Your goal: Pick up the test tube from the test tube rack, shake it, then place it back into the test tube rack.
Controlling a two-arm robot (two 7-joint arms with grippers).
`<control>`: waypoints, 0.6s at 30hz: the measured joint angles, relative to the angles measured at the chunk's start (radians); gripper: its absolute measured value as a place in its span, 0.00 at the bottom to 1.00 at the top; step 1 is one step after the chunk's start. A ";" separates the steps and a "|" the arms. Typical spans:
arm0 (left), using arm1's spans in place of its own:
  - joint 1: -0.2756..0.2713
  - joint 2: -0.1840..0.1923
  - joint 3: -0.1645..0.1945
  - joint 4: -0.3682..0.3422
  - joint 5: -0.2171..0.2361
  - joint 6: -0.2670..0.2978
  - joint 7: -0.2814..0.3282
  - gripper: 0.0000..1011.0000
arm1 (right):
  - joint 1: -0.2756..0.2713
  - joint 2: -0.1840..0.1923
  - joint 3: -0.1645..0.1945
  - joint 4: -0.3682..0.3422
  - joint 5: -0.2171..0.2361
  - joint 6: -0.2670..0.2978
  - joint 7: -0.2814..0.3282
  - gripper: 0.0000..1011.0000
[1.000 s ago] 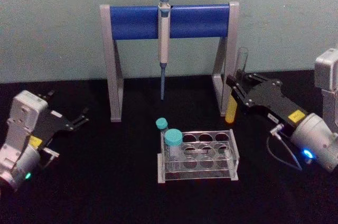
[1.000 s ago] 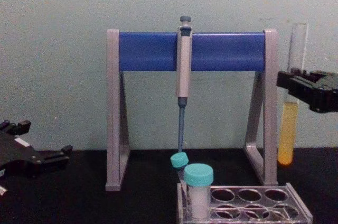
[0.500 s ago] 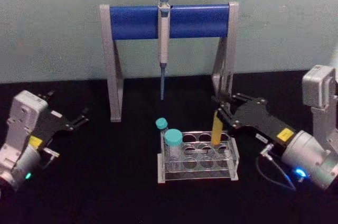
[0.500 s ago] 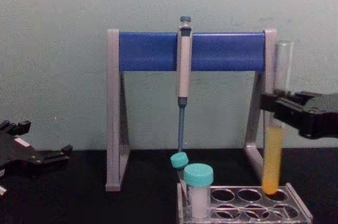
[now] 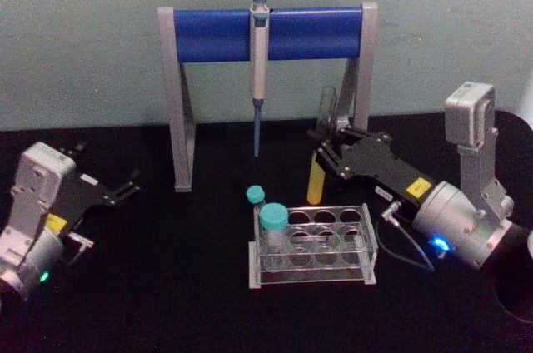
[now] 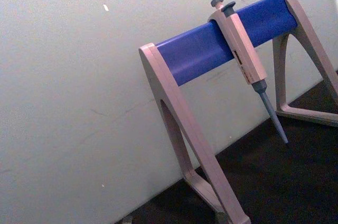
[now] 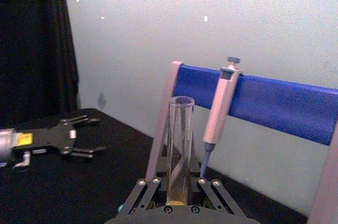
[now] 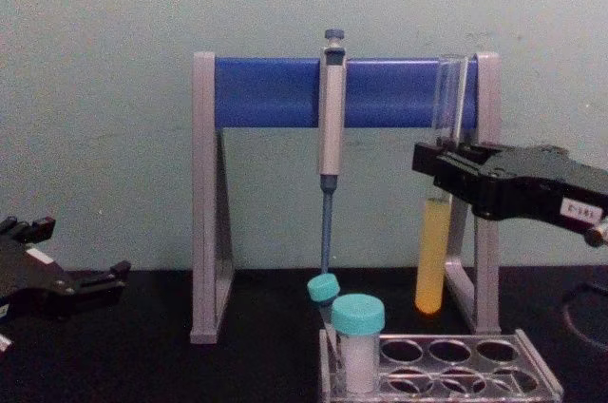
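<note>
The middle of the test tube (image 8: pixel 433 260) is hidden inside the right hand (image 8: pixel 440 168); the chest view's bottom edge crops the rack (image 8: pixel 456 380).

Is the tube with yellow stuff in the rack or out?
Out. The right gripper holds the test tube upright in the air, its bottom higher than the test tube rack.

The test tube rack (image 5: pixel 333 268) sits on the table (image 5: pixel 166 286) straight before me, two capped vials (image 5: pixel 272 220) in its left-end holes. Behind it stands the pipette stand (image 5: pixel 266 34), a pipette (image 5: pixel 259 62) hanging from its bar. My right gripper (image 5: pixel 321 153) clasps the test tube (image 5: pixel 316 186) upright above the rack's back edge — clear of the holes. My left gripper (image 5: pixel 125 189) sits far left, fingers spread.
</note>
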 joint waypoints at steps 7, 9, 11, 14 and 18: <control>0.000 0.000 0.000 0.000 0.000 0.000 0.000 1.00 | 0.034 -0.015 0.004 0.042 -0.015 -0.011 -0.020 0.23; 0.000 0.000 0.000 0.000 0.000 0.000 0.000 1.00 | 0.036 -0.016 0.007 0.045 -0.016 -0.012 -0.024 0.23; 0.000 0.000 0.000 0.000 0.000 0.000 0.000 1.00 | 0.037 -0.018 0.011 0.048 -0.018 -0.014 -0.027 0.23; 0.000 0.000 0.000 0.000 0.000 0.000 0.000 1.00 | 0.037 -0.019 0.015 0.050 -0.019 -0.015 -0.030 0.23; 0.000 0.000 0.000 0.000 0.000 0.000 0.000 1.00 | 0.034 -0.020 0.019 0.048 -0.020 -0.015 -0.035 0.23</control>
